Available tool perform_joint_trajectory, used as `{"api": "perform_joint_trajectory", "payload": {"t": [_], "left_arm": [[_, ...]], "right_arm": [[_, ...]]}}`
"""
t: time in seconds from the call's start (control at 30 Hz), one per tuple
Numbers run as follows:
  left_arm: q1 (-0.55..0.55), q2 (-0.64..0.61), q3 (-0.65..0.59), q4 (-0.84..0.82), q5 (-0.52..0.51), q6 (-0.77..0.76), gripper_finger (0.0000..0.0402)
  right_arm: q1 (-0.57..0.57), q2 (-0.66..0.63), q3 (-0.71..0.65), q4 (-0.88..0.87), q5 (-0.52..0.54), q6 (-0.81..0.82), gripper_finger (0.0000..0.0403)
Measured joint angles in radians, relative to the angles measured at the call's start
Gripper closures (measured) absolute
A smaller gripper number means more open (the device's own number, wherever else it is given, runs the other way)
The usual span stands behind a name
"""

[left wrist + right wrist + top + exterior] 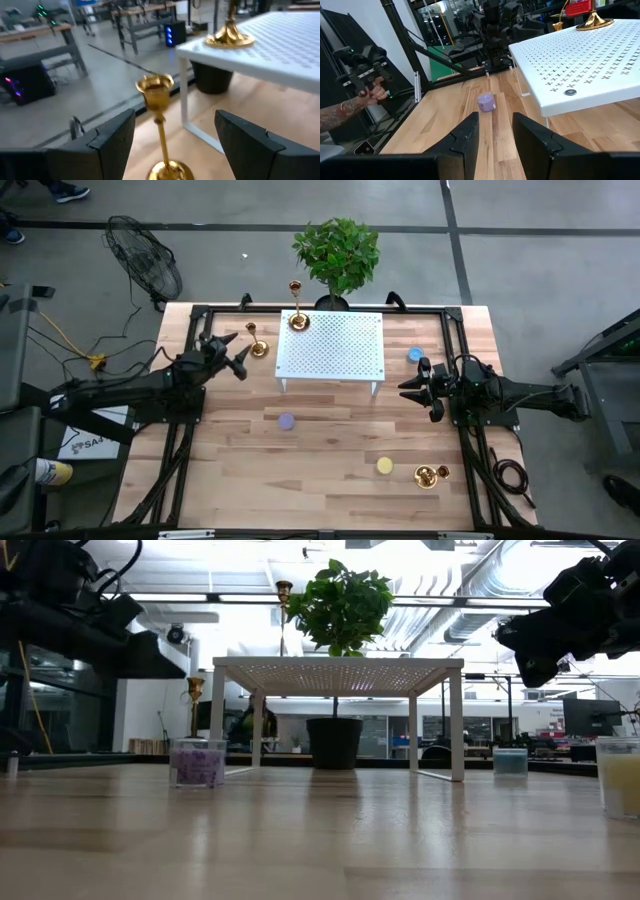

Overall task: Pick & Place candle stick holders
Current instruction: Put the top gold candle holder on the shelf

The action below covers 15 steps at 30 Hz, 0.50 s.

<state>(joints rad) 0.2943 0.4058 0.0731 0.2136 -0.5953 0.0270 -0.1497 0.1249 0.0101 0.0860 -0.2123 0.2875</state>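
High view puts the left claw (pixel 238 362) open at about ten o'clock on the desk (pixel 330 470), empty, fingers (pixel 107 145) spread. Just beyond its tips, toward two o'clock, a gold holder (pixel 258 347) stands upright on the wood beside the white rack (pixel 335 345). From the left wrist view this holder (pixel 161 135) rises between the fingers without touching either, cup up, dish base on the desk. A second holder (pixel 297 318) stands upright on the rack's eleven o'clock corner; the wrist camera catches its base (pixel 230 37) on the perforated top.

Right claw (pixel 408 390) hangs at three o'clock, just off the rack's right leg, fingers (pixel 465 137) parted and holding nothing. Ahead of it a purple candle (pixel 486 102) sits on the desk, near centre (pixel 287 421). A blue candle (pixel 414 355) lies near the right claw at its one o'clock. A third holder (pixel 429 474) stands upright at five o'clock, with a yellow candle (pixel 384 466) just beside it. A potted plant (pixel 337 255) stands at twelve o'clock behind the rack.
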Motion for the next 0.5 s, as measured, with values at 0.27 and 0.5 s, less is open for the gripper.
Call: {"api": "perform_joint_trajectory", "payload": {"t": [0.27, 0.5], "left_arm": [[0.001, 0.195, 0.0, 0.184, -0.066, 0.025, 0.0131], [0.001, 0.369, 0.002, 0.381, -0.17, -0.009, 0.0131]], "right_arm": [[0.0, 0.0, 0.0, 0.0, 0.0, 0.0, 0.0289], [0.0, 0.0, 0.0, 0.0, 0.0, 0.0, 0.0289]]}}
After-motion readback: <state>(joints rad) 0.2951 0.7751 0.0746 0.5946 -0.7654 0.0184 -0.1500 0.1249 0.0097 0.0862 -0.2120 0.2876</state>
